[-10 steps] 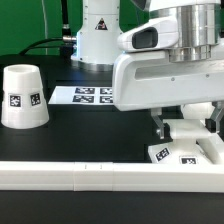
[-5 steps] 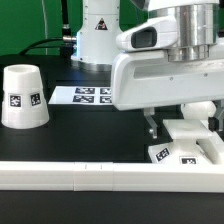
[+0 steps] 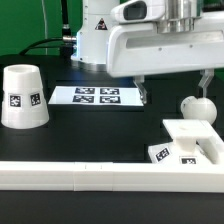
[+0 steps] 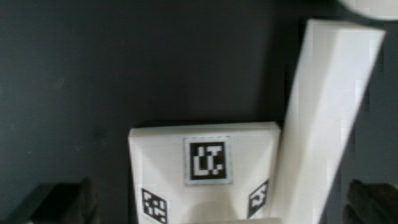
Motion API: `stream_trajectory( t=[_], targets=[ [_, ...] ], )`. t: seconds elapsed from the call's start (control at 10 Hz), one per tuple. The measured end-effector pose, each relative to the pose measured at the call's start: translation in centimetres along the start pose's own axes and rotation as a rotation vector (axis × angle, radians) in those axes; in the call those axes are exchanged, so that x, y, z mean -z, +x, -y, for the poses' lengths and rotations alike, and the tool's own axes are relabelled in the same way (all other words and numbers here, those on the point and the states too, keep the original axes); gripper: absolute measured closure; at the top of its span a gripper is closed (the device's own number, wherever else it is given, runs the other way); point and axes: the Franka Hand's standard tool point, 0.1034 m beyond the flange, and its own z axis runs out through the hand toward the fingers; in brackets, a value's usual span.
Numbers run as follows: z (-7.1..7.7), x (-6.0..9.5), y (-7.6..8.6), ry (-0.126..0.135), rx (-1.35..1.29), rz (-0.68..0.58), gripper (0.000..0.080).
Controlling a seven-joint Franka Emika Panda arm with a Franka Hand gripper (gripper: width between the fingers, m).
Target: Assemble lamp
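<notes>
Lamp base [image 3: 190,138] bearing black-and-white square tags sits below the pincer [image 3: 173,95], spread wide and empty.

The shade [image 3: 22,97], bulb [image 3: 197,106] and base [image 3: 200,135] look smooth white plastic (faintly glossy); the table [image 3: 90,130] matt black.

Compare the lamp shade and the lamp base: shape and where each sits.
The shade is a tall tapered cup standing wide end down; the base is a low block with slanted sides. The shade sits at the exterior view's left; the base at its right. Both are white with black-and-white square tags.
</notes>
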Motion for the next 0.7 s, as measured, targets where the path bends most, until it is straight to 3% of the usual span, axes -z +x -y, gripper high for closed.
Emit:
stream_trajectory(
  t=[0.3, 0.7],
  targets=[
    [3.7, 1.0, -0.6, 0.023, -0.125, 0.034, 0.0101],
    [3.8, 0.7, -0.5, 0.024, -0.120, 0.032, 0.0101]
  ],
)
